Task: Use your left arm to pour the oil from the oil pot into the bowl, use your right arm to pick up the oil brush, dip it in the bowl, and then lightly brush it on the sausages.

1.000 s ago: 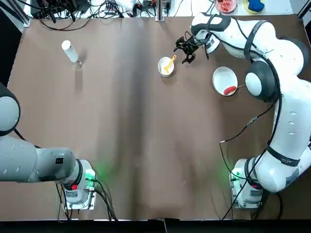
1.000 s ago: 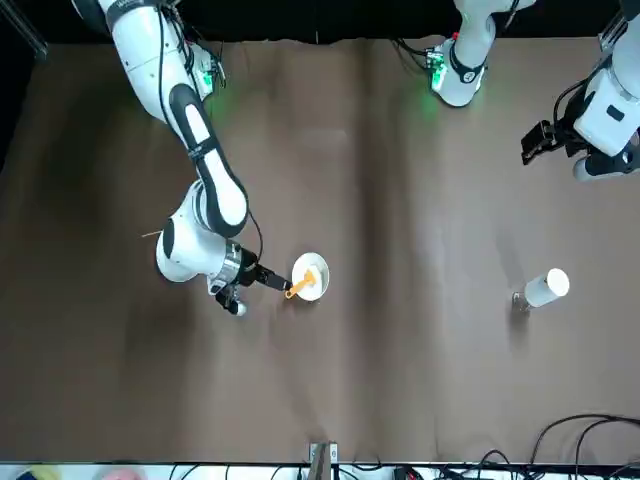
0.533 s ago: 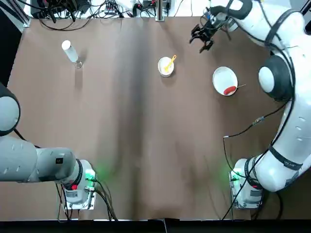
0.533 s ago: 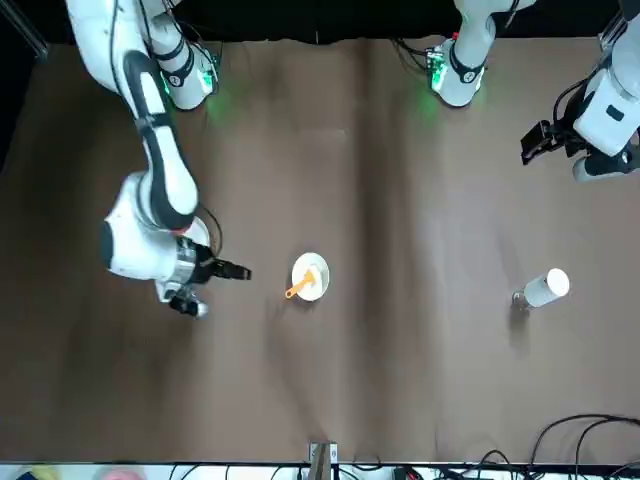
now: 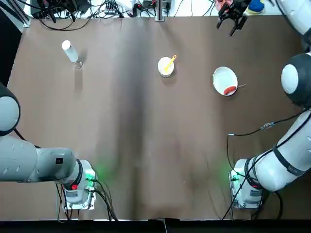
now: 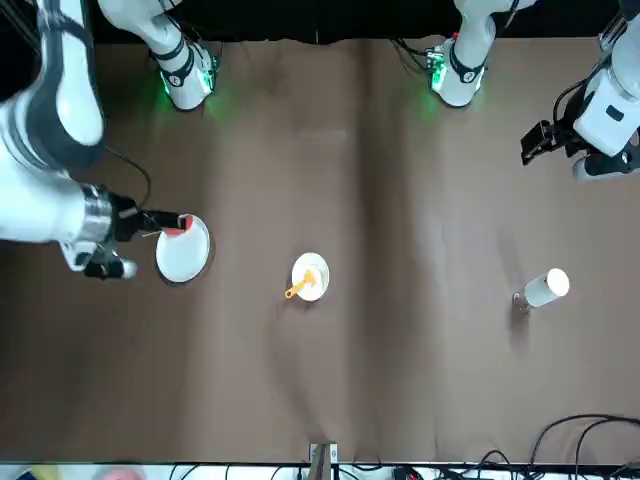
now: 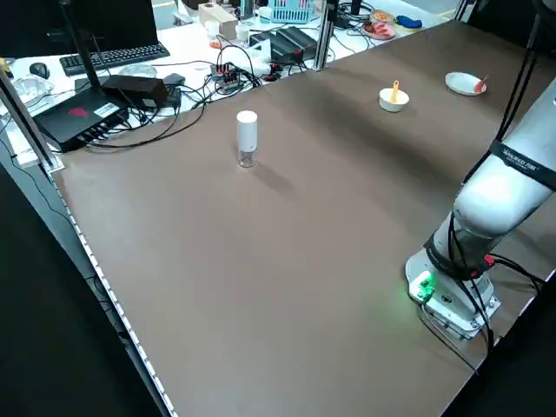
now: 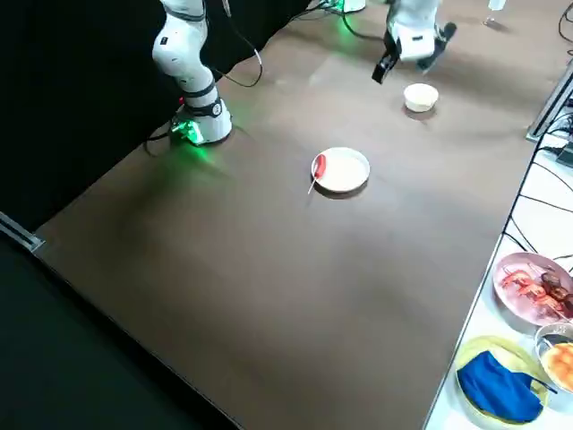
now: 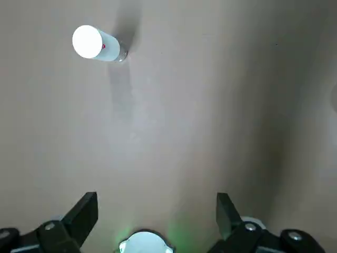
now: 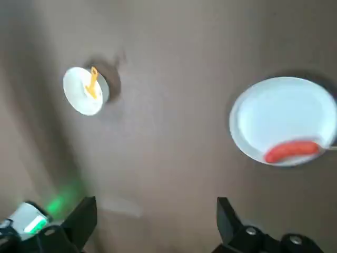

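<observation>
While both arms are raised clear of the table (image 5: pixel 141 126), the pieces on it lie as follows.

Item: right gripper (image 10: pixel 157 200), empty, its fingers spread apart; held high, toward the far edge at the robot's right, beyond the plate.

Item: left gripper (image 9: pixel 157 195), empty, fingers likewise apart; held above the table at the robot's left, its fingers directed downward.

Item: oil pot (image 7: pixel 248 139), clear body, white cap uppermost; upright on the table, toward the far left, well apart from the other tableware.

Item: bowl (image 5: pixel 165 67), white, round and deep-sided; on the table, between the oil pot and the plate, nearer the latter.

Item: oil brush (image 10: pixel 92 83), yellow-orange handle; head inside the bowl, handle leaning out over the rim toward the far right.

Item: plate (image 5: pixel 224 77), white, flat; to the right of the bowl, not touching it.

Item: sausage (image 10: pixel 292 151), one, red-orange; lying on the plate, toward its near right side, pale skewer stick (image 5: pixel 241 86) projecting past the rim to the right.

Item, beyond the far edge: pink dish (image 8: pixel 524 291) with reddish food; beside it, yellow bowl (image 8: pixel 492 343) holding a blue cloth (image 8: pixel 498 389).
</observation>
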Available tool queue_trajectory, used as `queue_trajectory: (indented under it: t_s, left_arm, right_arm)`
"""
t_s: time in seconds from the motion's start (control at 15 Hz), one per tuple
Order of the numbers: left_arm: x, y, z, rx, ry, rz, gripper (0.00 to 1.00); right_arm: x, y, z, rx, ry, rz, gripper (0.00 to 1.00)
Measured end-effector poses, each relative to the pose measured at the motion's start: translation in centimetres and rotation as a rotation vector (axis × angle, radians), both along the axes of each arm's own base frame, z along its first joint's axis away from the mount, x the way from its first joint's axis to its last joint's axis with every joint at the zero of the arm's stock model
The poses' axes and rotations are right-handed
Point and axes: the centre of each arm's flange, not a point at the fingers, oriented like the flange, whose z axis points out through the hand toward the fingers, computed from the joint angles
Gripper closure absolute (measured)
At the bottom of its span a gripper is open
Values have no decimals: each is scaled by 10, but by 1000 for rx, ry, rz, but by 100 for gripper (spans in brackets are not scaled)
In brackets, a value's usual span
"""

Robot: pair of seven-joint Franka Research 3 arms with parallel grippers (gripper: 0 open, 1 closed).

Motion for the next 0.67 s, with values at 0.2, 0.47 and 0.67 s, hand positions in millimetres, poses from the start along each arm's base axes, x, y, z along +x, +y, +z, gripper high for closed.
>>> queue_trajectory:
  t_s: [0.2,0.47,0.67]
  left_arm:
    - [0,0,0,0,0,0,1]
    - [0,0,0,0,0,0,1]
    - [1,0,-2,0,3,0,1]
  right_arm:
    - [-16,-10,44,-95,-48,56,0]
    - [-52,-7,102,-200,-102,151,0]
    - [-81,11,135,-246,-154,211,0]
